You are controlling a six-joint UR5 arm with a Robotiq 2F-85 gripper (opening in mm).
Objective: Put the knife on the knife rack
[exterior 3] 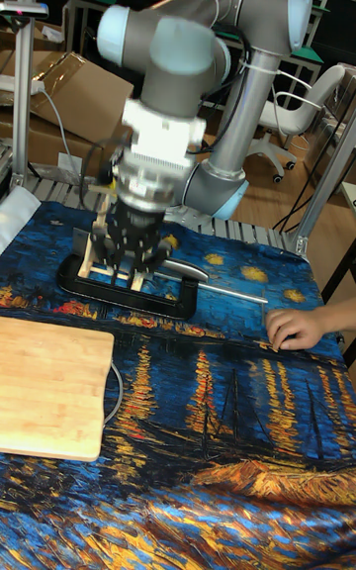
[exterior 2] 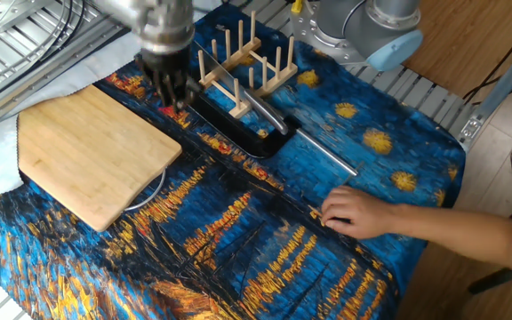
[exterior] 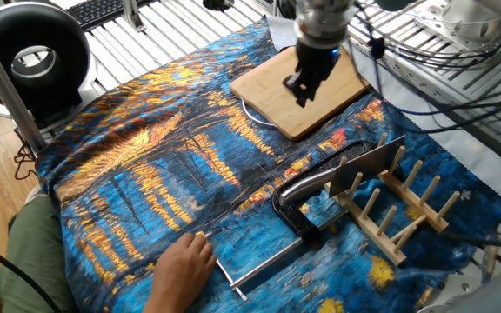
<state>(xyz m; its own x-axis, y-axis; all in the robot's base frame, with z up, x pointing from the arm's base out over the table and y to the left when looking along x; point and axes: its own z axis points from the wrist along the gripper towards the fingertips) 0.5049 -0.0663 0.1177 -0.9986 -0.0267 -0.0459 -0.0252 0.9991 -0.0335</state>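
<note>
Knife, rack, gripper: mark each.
knife (exterior: 374, 161), one fixed view, on the blade.
rack (exterior: 388, 243), one fixed view, on the near base rail.
gripper (exterior: 300, 91), one fixed view, between the fingertips.

Bright, even light fills the room, soft and seemingly from overhead, so shadows on the patterned cloth (exterior: 146, 165) are faint. The wooden cutting board (exterior 2: 87, 156) looks pale and a little washed out, and it casts only a thin dark edge along its near side. A small glint sits on the knife (exterior: 355, 167) handle and along the steel rod (exterior 2: 325, 153). The gripper (exterior: 304, 80) is smeared by motion blur in all three views, its fingers hard to make out; in the tall fixed view the arm (exterior 3: 178, 55) above it is blurred too. The person's hand (exterior 2: 354, 213) is fairly sharp. The background of the tall view is dimmer and soft.
</note>
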